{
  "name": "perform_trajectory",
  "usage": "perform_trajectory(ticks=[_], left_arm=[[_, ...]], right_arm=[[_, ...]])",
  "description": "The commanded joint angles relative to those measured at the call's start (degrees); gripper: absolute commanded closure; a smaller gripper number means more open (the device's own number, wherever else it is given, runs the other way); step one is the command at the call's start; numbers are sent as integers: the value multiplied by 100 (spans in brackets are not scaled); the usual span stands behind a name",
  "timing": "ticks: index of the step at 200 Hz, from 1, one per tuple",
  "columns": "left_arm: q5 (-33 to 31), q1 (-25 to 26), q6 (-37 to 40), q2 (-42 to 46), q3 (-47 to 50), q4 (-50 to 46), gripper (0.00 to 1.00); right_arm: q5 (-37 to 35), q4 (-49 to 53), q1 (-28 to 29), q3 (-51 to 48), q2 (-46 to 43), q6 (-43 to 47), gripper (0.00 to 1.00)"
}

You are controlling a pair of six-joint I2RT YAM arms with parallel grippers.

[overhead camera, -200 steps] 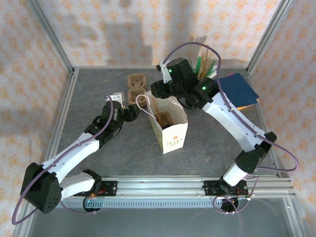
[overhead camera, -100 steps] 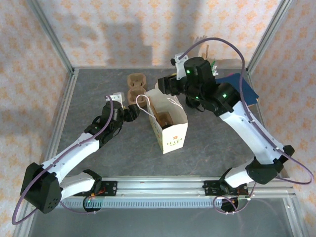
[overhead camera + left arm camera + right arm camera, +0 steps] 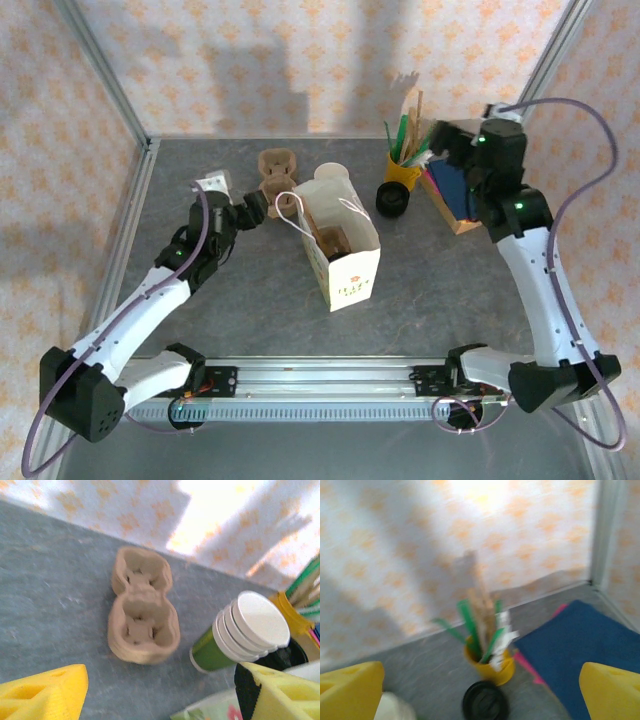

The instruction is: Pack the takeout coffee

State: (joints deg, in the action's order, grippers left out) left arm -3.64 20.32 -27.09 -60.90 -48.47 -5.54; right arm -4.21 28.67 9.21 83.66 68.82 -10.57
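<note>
Mid-table, the paper bag stood upright with its mouth gaping and handles splayed, I judged so a load could go in from above. The lidded coffee cup, as best I could make out, sat low inside it in a brown holder. Left claw hung spread wide and empty near the bag's rear-left corner, facing cardboard trays and stacked cups; right claw was likewise spread and empty, well apart by the yellow stirrer pot, the cup lying between the two.
</note>
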Motion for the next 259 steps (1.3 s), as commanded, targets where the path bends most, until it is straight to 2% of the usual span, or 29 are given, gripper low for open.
perform_trajectory(ticks=[1,23,44,75,102,147,210,259], left_arm=[[-208,-288,43,81,-328,-193,20],[-229,-436,311,17,-474,-105,18],[-281,-472,588,-68,-457,63,13],[-343,-502,749,-208,-315,284,7],[-323,-524,654,-169,-23,594,2],[-285,-555,746,-73,179,764,1],[-47,-586,903,-244,47,777,1],[4,-581,903,-278,19,757,1]], right_arm=[[-107,-484,-648,-452,94,-430,0],[38,-841,-1317,-895,388,-686,0],[104,-955,-1635,-992,914,-688,0],[-141,-930,-1760,-795,1883,-510,0],[192,-759,-1875,-432,2743,-594,0],[228,215,-1899,869,4292,-367,0],[670,497,-1967,1637,5172,-279,0],[628,648,-1975,1821,5454,-203,3]])
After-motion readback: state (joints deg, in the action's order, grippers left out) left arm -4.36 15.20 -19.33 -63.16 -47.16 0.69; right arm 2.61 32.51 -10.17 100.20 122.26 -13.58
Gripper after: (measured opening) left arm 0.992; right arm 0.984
